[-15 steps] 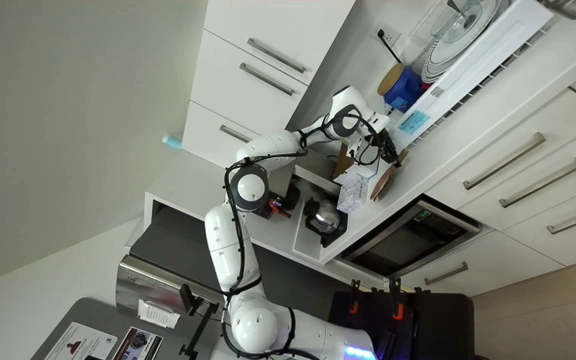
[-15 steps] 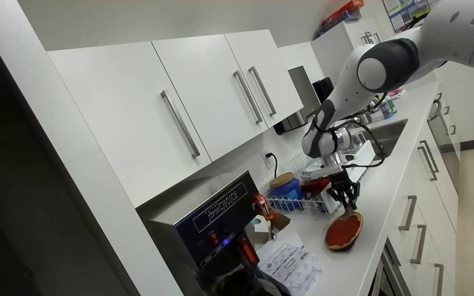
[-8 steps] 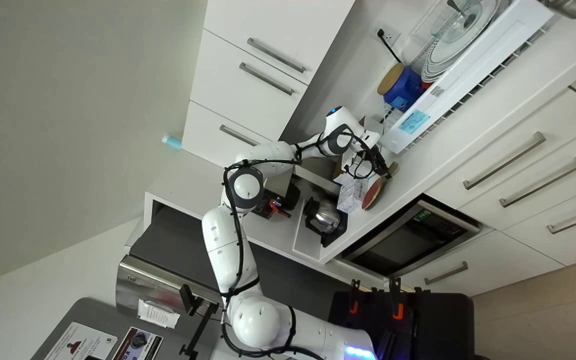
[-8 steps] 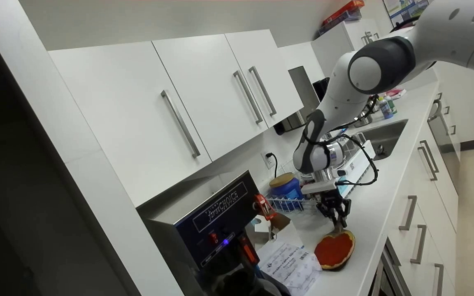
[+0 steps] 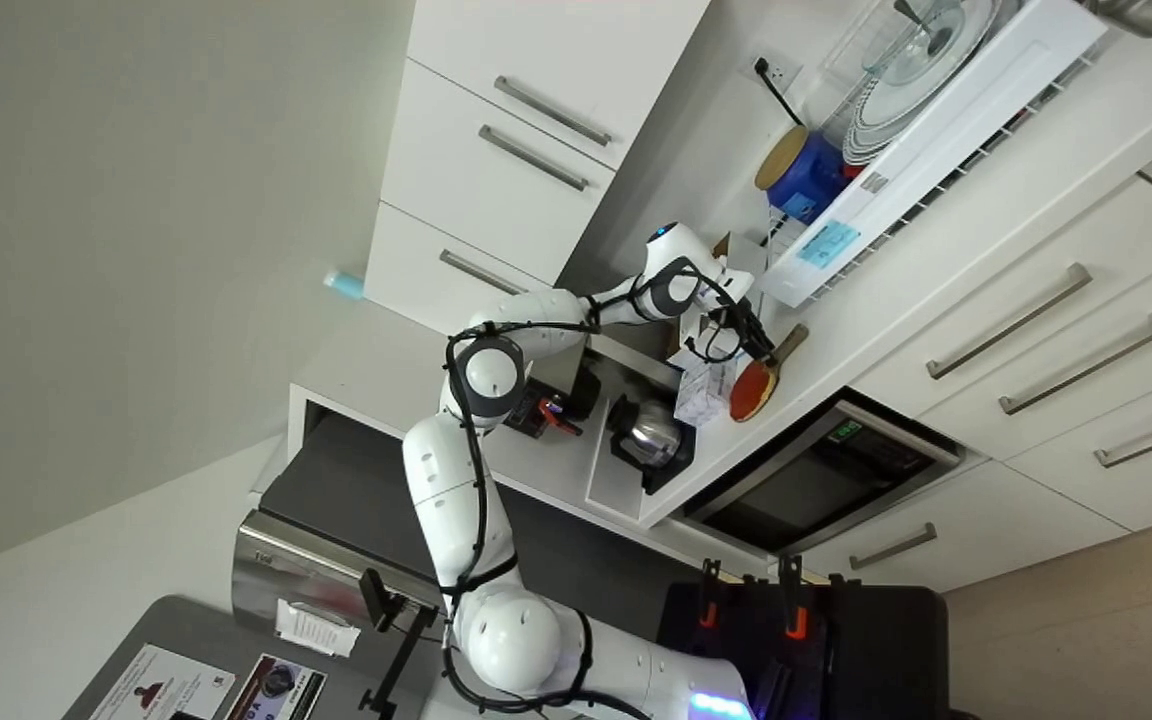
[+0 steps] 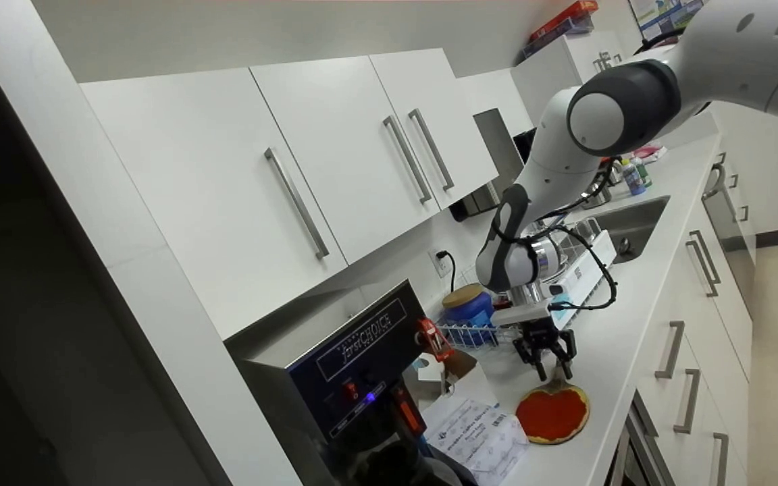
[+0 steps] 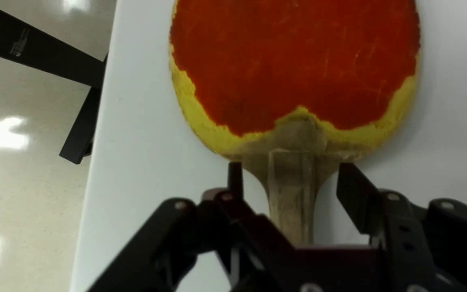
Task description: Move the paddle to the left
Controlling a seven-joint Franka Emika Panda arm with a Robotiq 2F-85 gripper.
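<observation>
1. Lettering, "firstCHOICE", across a black-fronted, grey-sided appliance; I cannot make out the smaller line above it.
2. Steel-framed, dark-windowed oven, set below counter level; its green digits too blurred to read.
3. White wire dish rack; pale blue label on its panel, illegible to me.
4. Round blue tub, tan lid, standing in the rack.
5. White packet, grey print, wording too small for me to read.
6. Table-tennis paddle, round orange-red face, yellow border, wooden handle: flat, face up on the white countertop, just beside the packet; I cannot tell whether they touch.
7. My black two-fingered gripper: fingers well apart, one on either side of the handle with a gap showing at each; nothing held.
</observation>
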